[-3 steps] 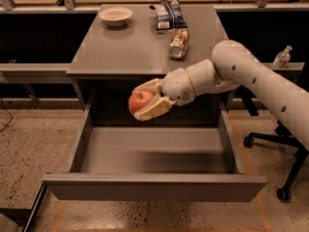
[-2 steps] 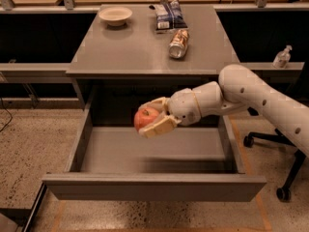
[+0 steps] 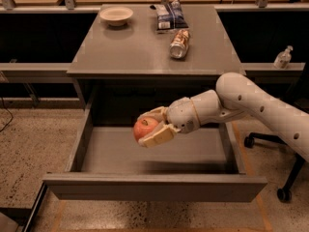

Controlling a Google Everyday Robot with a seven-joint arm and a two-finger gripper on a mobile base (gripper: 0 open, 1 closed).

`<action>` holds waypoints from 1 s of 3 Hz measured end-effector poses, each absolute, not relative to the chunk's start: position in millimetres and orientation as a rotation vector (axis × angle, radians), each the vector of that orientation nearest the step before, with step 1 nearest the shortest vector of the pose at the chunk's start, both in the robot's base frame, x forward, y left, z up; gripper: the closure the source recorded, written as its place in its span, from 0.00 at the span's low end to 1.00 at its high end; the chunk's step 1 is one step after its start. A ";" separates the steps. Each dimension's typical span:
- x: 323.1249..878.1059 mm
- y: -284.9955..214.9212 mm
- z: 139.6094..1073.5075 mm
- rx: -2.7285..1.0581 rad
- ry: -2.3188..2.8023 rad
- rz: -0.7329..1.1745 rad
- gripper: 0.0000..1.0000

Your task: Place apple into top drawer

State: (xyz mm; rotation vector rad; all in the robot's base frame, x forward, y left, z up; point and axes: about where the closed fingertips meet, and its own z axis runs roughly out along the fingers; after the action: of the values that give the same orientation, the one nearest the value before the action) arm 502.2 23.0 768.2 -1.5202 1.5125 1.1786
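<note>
The apple (image 3: 145,127) is red-orange with a stem dimple and sits between the cream fingers of my gripper (image 3: 150,127), which is shut on it. The white arm reaches in from the right. The gripper holds the apple over the inside of the open top drawer (image 3: 154,187), near its middle, a little above the drawer floor. The drawer is wide, grey and pulled fully out of the grey cabinet (image 3: 120,57).
On the cabinet top stand a cream bowl (image 3: 116,15), a dark snack bag (image 3: 170,15) and a silvery can (image 3: 179,44) lying on its side. A small bottle (image 3: 283,58) stands on the right ledge. An office chair base (image 3: 285,187) is at the right.
The gripper with the apple has moved down and forward, from the cabinet's front edge to lower over the open drawer's inside.
</note>
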 end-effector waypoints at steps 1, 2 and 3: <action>505.3 33.0 754.9 -1.585 1.505 1.156 1.00; 505.8 38.6 727.8 -1.642 1.501 1.143 1.00; 507.1 32.4 694.9 -1.629 1.539 1.137 0.81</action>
State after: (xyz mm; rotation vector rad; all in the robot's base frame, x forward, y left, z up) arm 507.1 32.4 694.9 -1.6295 1.5394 1.1365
